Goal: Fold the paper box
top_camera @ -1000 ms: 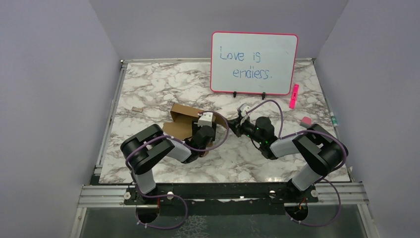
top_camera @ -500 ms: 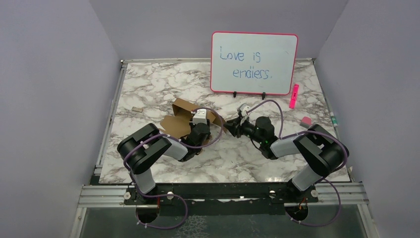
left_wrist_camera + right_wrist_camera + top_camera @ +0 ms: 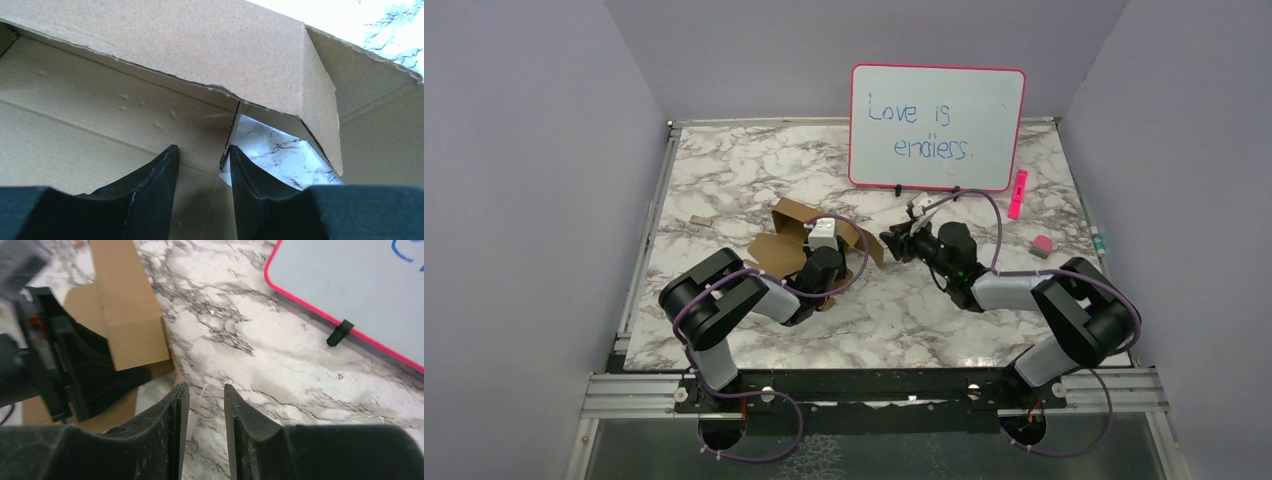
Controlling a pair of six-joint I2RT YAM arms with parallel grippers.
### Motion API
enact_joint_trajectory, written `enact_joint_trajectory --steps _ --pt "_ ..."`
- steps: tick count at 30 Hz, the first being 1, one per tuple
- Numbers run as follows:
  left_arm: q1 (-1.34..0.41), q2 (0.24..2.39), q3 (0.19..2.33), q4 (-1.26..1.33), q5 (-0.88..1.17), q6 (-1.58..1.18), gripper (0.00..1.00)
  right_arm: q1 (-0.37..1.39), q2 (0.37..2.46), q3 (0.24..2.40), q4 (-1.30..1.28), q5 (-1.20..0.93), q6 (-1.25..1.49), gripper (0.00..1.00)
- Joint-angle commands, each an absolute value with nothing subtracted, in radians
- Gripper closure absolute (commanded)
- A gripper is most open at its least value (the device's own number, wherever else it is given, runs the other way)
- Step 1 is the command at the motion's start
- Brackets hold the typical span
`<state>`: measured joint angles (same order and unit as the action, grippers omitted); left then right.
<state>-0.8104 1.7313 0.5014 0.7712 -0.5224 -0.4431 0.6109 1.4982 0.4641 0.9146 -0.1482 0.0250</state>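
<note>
Left gripper — jaws a modest way apart, nothing pinched between them. Its tips are low over the inner face of the paper box, on a flat panel just short of a folded-over flap. The cut corrugated edge of a slit stands just beside the inner side of one jaw; contact there can't be told. Through the opening under the flap, a patch of marble shows. From the top view the box lies left of centre on the marble table, only partly formed: one wall is raised at its far left end and the other panels are spread low, with the left wrist sitting over the middle and hiding much of it. Right gripper — narrow gap, bare marble visible between the jaws, holding nothing. It is well above the table, just beside the right-hand flap of the box and pointed toward it; whether it touches the cardboard can't be told. In the right wrist view the brown flap and the black of the left gripper fill the left side. A pink-framed whiteboard stands propped at the far edge, behind and right of the box, with "Love is endless." written in blue. A pink marker lies just right of the board, and a small pink block sits nearer, well apart from the box. A tiny brown scrap lies on the marble left of the box.
</note>
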Motion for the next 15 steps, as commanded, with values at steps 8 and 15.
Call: enact_joint_trajectory --steps 8,15 --pt "-0.801 1.750 0.467 0.746 -0.423 -0.500 0.55 0.604 1.736 0.614 0.824 -0.313 0.058 0.68" --pt "-0.800 1.751 0.457 0.755 -0.417 -0.510 0.55 0.605 1.809 0.672 0.847 -0.466 0.095 0.69"
